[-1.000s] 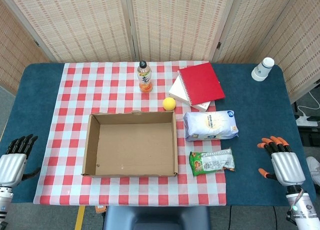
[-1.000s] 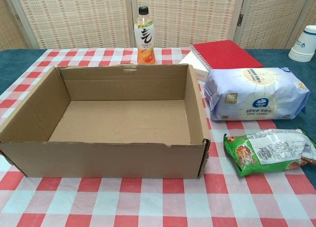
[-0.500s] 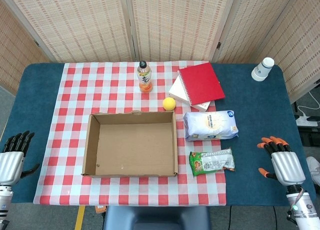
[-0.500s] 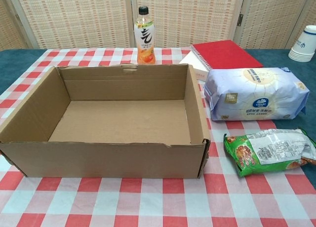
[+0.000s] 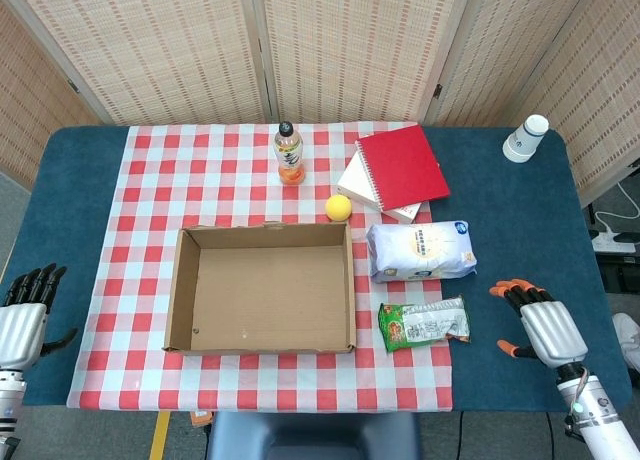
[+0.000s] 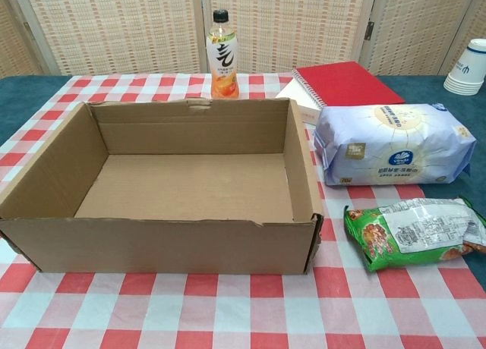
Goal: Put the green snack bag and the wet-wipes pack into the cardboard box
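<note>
The open cardboard box (image 5: 262, 287) (image 6: 45, 174) sits empty on the checkered cloth. To its right lies the green snack bag (image 5: 424, 323) (image 6: 414, 233), and just behind the bag the white and blue wet-wipes pack (image 5: 421, 250) (image 6: 395, 144). My right hand (image 5: 538, 323) hovers over the blue table a little right of the snack bag, fingers spread, holding nothing. My left hand (image 5: 24, 316) is at the far left edge, empty with fingers apart. Neither hand shows in the chest view.
Behind the box stand an orange drink bottle (image 5: 289, 154) (image 6: 222, 55), a yellow ball (image 5: 338, 207), and a red notebook (image 5: 402, 165) (image 6: 347, 83) on a white book. Paper cups (image 5: 525, 138) (image 6: 471, 67) stand at the back right.
My right hand has moved left, closer to the snack bag. My left hand has stayed where it was.
</note>
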`<state>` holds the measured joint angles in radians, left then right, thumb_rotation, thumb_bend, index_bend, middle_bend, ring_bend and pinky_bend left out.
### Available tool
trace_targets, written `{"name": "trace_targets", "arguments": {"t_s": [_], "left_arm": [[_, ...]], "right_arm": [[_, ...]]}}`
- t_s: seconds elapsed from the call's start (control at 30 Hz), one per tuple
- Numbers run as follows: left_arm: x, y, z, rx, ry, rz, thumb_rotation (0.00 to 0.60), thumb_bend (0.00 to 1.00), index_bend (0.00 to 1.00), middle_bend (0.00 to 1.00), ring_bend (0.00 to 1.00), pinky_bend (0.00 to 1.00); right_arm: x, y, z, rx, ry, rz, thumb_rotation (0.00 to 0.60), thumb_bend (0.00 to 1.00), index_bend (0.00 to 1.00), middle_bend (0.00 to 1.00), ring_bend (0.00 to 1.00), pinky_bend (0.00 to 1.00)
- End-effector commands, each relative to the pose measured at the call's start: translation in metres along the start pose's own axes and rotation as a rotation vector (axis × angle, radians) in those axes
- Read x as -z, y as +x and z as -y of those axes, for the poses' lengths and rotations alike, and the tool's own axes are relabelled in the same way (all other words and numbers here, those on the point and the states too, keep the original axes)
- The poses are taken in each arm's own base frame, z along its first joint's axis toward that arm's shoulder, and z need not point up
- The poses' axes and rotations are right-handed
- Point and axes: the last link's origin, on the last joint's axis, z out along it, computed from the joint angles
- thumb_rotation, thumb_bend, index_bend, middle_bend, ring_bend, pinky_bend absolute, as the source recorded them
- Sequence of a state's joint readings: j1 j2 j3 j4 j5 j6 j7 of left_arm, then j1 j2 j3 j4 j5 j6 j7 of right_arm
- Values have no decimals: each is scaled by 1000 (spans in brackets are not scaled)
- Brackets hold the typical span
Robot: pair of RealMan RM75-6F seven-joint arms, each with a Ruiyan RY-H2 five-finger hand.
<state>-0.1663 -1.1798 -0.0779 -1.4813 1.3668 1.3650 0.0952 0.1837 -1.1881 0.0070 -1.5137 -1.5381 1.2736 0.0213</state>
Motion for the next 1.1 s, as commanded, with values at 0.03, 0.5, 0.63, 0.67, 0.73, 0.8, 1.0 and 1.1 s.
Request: {"name": "trace_targets", "arguments": {"t_s": [0.03,0.5,0.63,0.67,0.73,0.8,1.0,1.1], "left_arm": [[0,0,0,1,0,-1,600,201,0,0,0,86],[2,5,1,19,-11,-10,600,201,0,0,0,90],[2,7,2,25,-10,-13,600,201,0,0,0,90],[2,7,2,26,-10,-13,600,201,0,0,0,90],[2,7,3,26,-9,-11,600,202,0,0,0,90],[2,7,3,27,-9,-9,600,201,0,0,0,90],[2,7,4,33,-1,-8,600,200,0,0,0,93],[2,8,5,36,2,-10,600,200,0,0,0,93]], "right_arm": [[-5,-2,2,35,16,-5,600,101,243,201,170,308],[-43,-26,24,-12,72,79,600,101,244,204,183,354],[-49,-33,33,-11,90,101,600,101,244,204,183,354],[-49,-34,35,-11,94,105,600,101,244,204,183,354],[-51,-36,38,-7,102,115,600,101,244,204,183,354],[-52,-38,41,-3,107,122,600,101,245,204,183,354],[-57,-43,50,16,125,140,600,101,253,207,183,354],[-59,-46,53,18,130,156,600,101,254,209,183,355]]}}
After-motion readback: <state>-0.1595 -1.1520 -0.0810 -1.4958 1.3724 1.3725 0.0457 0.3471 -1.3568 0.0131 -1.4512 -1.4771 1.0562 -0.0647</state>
